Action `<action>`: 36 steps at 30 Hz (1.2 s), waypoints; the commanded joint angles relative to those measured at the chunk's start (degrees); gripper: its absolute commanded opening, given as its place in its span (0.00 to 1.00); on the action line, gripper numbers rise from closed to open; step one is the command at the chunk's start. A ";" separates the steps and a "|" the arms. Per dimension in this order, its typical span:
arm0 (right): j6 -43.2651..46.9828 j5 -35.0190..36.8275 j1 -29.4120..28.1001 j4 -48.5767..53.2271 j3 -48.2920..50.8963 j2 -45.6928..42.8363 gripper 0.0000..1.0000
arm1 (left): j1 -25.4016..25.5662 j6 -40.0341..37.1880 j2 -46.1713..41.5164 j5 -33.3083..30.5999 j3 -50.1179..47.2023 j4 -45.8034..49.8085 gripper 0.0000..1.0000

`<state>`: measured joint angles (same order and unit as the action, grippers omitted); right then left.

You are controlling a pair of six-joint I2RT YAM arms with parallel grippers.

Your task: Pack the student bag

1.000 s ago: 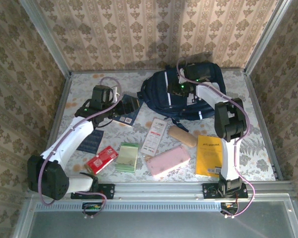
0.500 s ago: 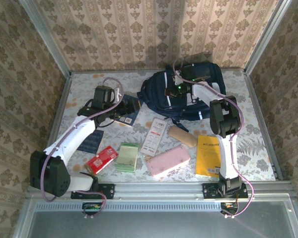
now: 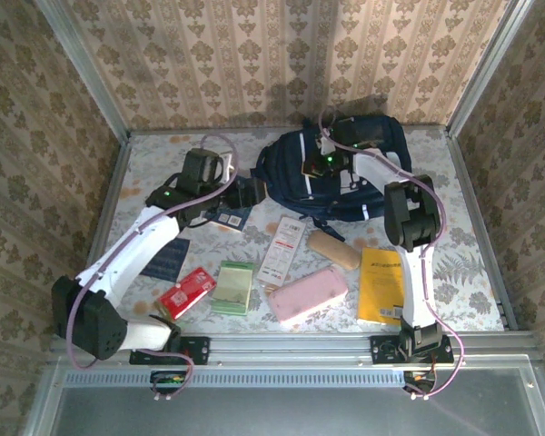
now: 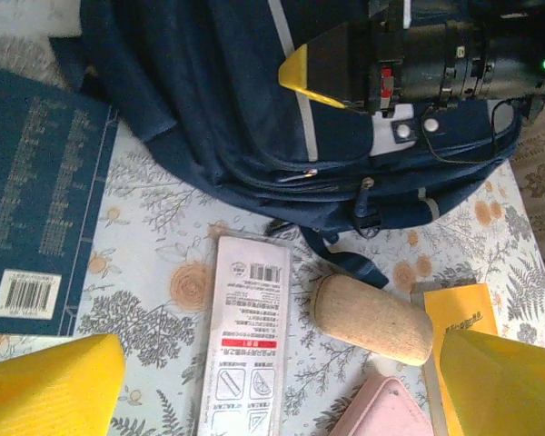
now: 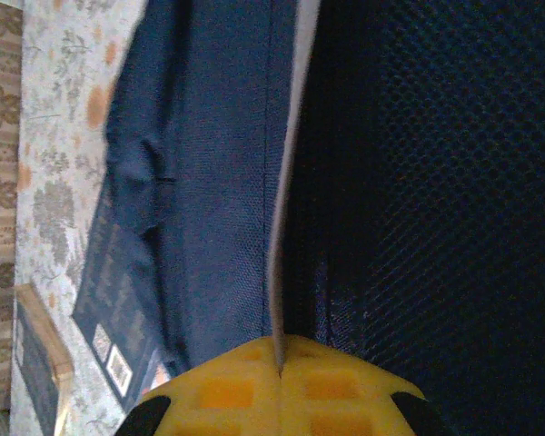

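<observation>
The student bag (image 3: pixel 289 178) is seen lying at the far side of the floral-cloth table (image 3: pixel 472 272), right of centre, its white stripe and front-pocket zips turned toward the arms. The right gripper (image 3: pixel 320 165) is set on top of the bag; in the right wrist view its yellow pads (image 5: pixel 227 395) are pressed together on a thin pale edge of the navy fabric (image 5: pixel 209 182), so the bag's material is pinched between them.

The left gripper (image 3: pixel 252 191) is held just beside the bag's left edge, above a dark blue book (image 3: pixel 229 216); its yellow fingertips (image 4: pixel 50 391) are spread wide apart and nothing is gripped.

From the left wrist, the bag (image 4: pixel 209 91) is seen along the top of the frame, with the right gripper's black body and one yellow finger (image 4: pixel 313 73) upon it; below the bag a white flat packet (image 4: pixel 245 336) lies lengthwise, a tan cork-textured pouch (image 4: pixel 372 318) just to its right, and a yellow book (image 4: pixel 459 318) beyond that; the corner of a pink case (image 4: pixel 381 413) is seen at the bottom edge.

Nearer the arm bases, a green notepad (image 3: pixel 233 286) and a red packet (image 3: pixel 185 292) are laid side by side.
</observation>
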<state>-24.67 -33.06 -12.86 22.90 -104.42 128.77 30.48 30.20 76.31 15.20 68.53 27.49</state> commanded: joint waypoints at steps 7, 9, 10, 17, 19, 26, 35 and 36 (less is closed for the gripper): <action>-5.93 -3.58 1.57 0.92 -1.35 -11.59 0.00 | 8.05 -17.92 4.63 -11.86 9.23 3.14 0.73; -7.67 -4.26 2.00 -0.77 -0.30 -13.00 0.00 | 10.20 -21.51 7.26 -12.99 11.18 4.57 0.68; -8.90 -4.47 2.30 -1.48 0.20 -13.63 0.00 | 10.91 -22.00 8.27 -13.47 11.31 4.22 0.65; -16.50 -6.48 4.53 -6.27 2.50 -16.11 0.00 | 11.77 -20.05 14.40 -5.13 6.05 -7.89 0.50; -18.00 -6.68 4.93 -7.32 3.21 -16.70 0.00 | 11.85 -17.64 16.25 -5.03 3.41 -13.47 0.54; -26.71 -7.94 5.48 -14.63 7.23 -18.96 0.00 | 14.00 -16.00 21.63 -5.18 -2.64 -32.13 0.60; -36.35 -8.63 6.24 -20.79 9.71 -20.54 0.00 | 13.99 -13.43 24.75 -2.36 -7.98 -45.60 0.61; -37.71 -8.76 6.34 -21.50 9.90 -20.42 0.00 | 13.82 -13.41 25.01 -1.52 -8.58 -46.89 0.61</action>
<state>-56.77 -39.09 -7.11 9.06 -94.08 113.30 44.53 15.33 100.47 11.42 61.65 -12.19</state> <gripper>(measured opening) 0.067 0.615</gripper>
